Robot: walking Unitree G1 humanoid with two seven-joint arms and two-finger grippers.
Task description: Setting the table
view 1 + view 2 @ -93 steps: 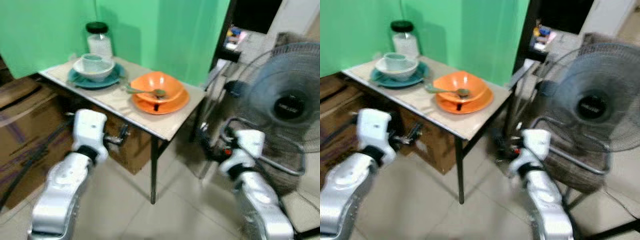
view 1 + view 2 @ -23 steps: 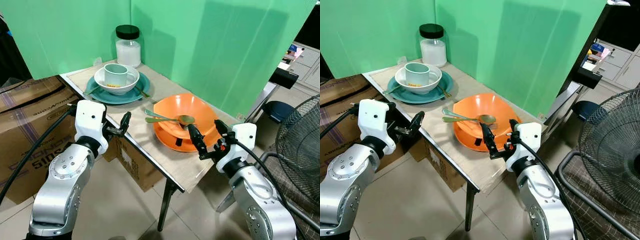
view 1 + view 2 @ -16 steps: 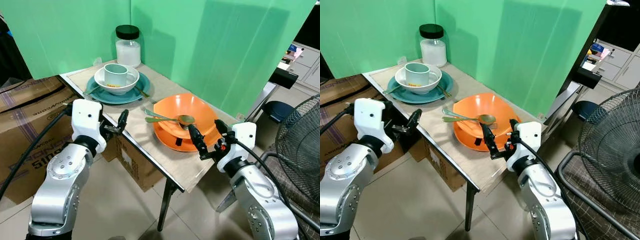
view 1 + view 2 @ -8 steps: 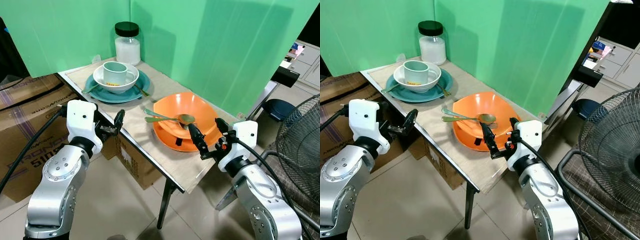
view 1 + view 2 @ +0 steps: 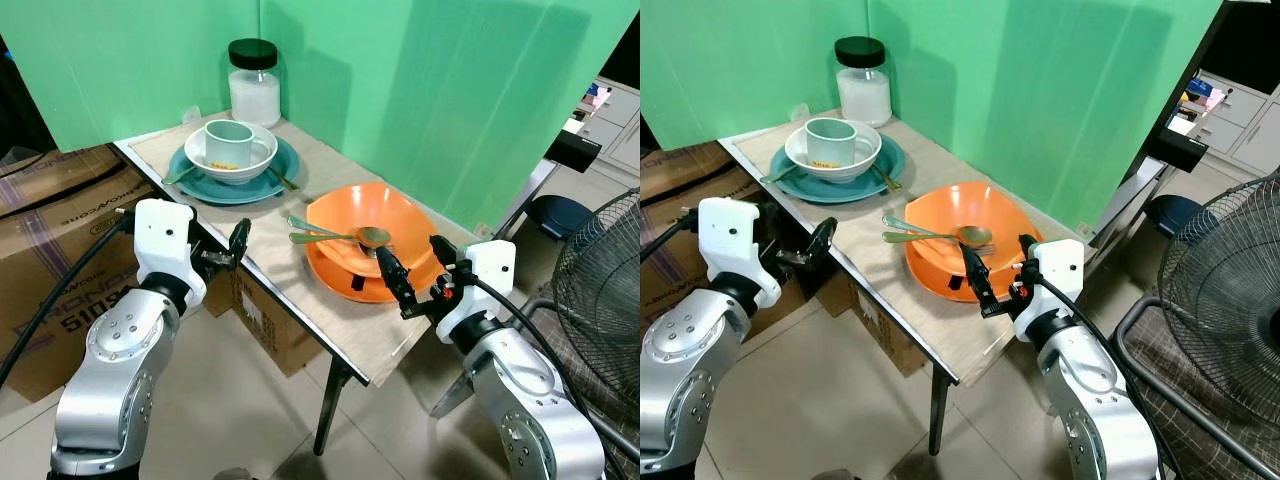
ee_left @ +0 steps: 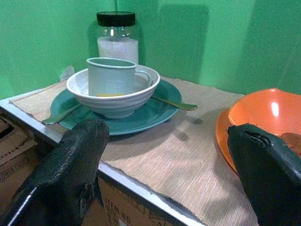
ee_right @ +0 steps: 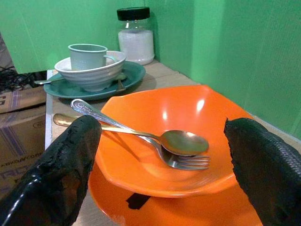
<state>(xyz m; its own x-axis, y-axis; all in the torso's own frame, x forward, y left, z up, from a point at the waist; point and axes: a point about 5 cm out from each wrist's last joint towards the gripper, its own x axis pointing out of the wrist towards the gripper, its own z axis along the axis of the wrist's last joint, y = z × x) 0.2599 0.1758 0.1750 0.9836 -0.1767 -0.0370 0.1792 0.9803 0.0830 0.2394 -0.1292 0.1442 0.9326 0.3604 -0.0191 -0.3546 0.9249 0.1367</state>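
Left eye view: a small table [image 5: 330, 330] stands in the corner of a green backdrop [image 5: 420, 90], with a woven mat over its top. Near the right end sits an orange bowl [image 5: 360, 225] on an orange plate [image 5: 340, 280], and a spoon [image 5: 335, 237] and a fork [image 5: 315, 228] lie together across the bowl with their handles sticking out over its left rim. Farther back on the left is a teal plate [image 5: 275, 180] carrying a white bowl [image 5: 255, 160], and a pale green mug [image 5: 228, 140] stands inside that bowl. Cutlery lies on the teal plate on either side of the white bowl. Behind it, in the corner, is a glass jar [image 5: 253, 85] with a black lid and white contents. The right gripper [image 5: 415, 275] hovers at the table's right edge, just beside the orange plate, its two black fingers spread wide apart and holding nothing; from its wrist the orange bowl sits between them. The left gripper [image 5: 236, 245] is at the table's front edge, near the teal plate, fingers likewise parted and empty. Cardboard boxes [image 5: 60, 220] stand on the floor to the left, and a floor fan [image 5: 600, 300] is at the far right.
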